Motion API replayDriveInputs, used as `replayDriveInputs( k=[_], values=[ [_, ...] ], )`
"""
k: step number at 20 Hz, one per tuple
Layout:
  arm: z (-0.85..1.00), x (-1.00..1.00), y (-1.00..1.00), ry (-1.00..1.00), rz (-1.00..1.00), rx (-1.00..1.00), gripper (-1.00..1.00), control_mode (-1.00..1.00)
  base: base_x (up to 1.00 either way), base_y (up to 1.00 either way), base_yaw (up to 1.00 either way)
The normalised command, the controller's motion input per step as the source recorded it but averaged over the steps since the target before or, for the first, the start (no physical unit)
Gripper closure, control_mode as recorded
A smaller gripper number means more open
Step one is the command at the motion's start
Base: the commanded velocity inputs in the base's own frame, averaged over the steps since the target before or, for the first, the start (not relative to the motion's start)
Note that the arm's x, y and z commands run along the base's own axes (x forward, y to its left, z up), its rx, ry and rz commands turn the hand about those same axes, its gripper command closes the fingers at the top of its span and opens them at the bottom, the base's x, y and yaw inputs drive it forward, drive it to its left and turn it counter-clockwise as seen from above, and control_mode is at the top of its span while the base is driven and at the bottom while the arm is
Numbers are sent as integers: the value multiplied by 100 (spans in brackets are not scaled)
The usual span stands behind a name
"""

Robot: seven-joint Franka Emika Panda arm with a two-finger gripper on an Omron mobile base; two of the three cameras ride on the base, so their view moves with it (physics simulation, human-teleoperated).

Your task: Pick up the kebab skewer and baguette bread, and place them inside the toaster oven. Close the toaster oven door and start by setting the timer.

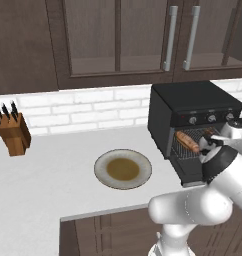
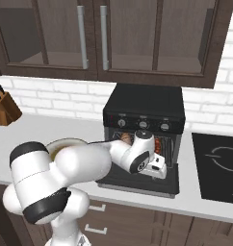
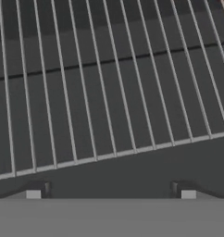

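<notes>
The black toaster oven stands on the counter with its door dropped open. The golden-brown baguette bread lies on the left side of the wire rack. The kebab skewer, with its red chunks, lies on the right side of the rack. My gripper hangs open just over the rack's front edge, with nothing between its two dark fingertips. In the right base view the hand sits at the oven mouth, above the open door. Three silver knobs line the oven front.
An empty plate with a brown middle sits on the white counter left of the oven. A wooden knife block stands at the far left by the brick wall. A black cooktop lies right of the oven. Cabinets hang overhead.
</notes>
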Motion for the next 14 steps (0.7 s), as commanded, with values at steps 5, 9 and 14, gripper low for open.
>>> replayDriveInputs(
  k=[5,9,14],
  values=[
    [-15,34,0,0,-8,-4,-100,-100,0,0,0],
    [0,36,0,-1,-13,0,-100,-100,0,0,0],
    [-3,23,3,-7,-16,0,-100,-100,0,0,0]
  ],
)
